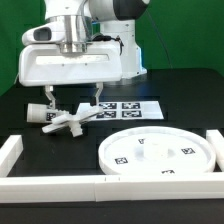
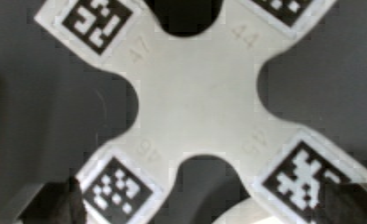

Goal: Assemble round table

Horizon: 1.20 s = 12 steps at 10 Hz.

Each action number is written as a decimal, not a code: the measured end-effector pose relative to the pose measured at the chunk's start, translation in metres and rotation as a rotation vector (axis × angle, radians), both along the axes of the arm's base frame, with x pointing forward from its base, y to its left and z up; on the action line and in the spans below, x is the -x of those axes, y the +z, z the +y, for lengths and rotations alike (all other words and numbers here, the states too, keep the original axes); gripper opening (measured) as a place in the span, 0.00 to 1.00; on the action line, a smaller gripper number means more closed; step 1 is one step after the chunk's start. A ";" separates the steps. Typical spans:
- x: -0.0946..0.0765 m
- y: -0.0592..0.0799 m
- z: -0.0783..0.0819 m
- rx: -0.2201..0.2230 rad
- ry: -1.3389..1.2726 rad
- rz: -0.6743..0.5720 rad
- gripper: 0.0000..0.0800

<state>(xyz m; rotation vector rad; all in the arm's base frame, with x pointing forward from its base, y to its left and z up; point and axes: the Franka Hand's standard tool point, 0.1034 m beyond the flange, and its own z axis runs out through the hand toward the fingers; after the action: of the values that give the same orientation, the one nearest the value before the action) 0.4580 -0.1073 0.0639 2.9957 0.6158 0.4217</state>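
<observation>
While the round disc (image 1: 160, 155) lies at four o'clock on the surface (image 1: 40, 150), the cross-shaped foot (image 1: 75, 122) at nine o'clock looks like the piece in hand.
The short leg (image 1: 36, 114) sits just beside the foot, at its nine. The fingers (image 1: 97, 96) hang spread wide above the foot, holding nothing. Best to centre them on its narrow waist, descend straight, then close.

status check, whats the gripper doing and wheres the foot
Gripper open, nothing held, above the cross-shaped foot. Foot lies loose, leg close beside it. Round disc apart; nothing blocking the foot.
</observation>
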 end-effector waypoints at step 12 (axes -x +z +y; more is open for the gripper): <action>0.013 -0.027 0.000 -0.002 -0.013 0.009 0.81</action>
<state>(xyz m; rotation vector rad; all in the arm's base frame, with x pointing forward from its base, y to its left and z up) 0.4452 -0.1076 0.0370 3.0035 0.5970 0.4093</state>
